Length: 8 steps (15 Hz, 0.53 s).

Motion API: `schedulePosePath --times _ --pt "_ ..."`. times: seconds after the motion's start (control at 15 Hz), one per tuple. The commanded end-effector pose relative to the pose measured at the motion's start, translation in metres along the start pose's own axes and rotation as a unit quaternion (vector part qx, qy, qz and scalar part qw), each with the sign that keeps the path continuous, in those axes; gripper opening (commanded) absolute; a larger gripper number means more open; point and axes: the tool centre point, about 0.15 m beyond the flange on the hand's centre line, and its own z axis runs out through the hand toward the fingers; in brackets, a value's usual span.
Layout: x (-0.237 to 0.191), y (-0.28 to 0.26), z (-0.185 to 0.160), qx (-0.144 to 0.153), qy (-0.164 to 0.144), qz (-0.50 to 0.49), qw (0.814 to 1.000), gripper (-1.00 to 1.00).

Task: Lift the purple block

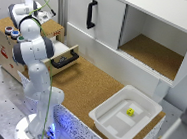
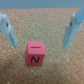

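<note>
Your gripper (image 2: 40, 31) hangs with its fingers (image 2: 7, 31) spread wide, pinching nothing. The block (image 2: 36, 53), pinkish-red in the wrist view and marked with an N, sits on the cork surface (image 2: 42, 12) well below the gap between them, untouched. Descending, closing and lifting remain.

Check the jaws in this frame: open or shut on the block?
Open. In the wrist view the gripper has its jaws spread wide apart, with the block lying on the cork surface, touched by neither.
</note>
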Motion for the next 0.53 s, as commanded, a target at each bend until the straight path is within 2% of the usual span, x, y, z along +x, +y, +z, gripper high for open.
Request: schedulePosePath --times 0.0,0.27,0.47 --pt "-0.043 0.016 -0.018 -0.019 -0.056 0.064 0.996 1.00" --pt "-0.107 0.019 -0.014 -0.017 -0.050 0.080 0.995 1.00" --pt "-0.145 0.023 0.003 0.000 -0.042 0.073 0.996 1.00"
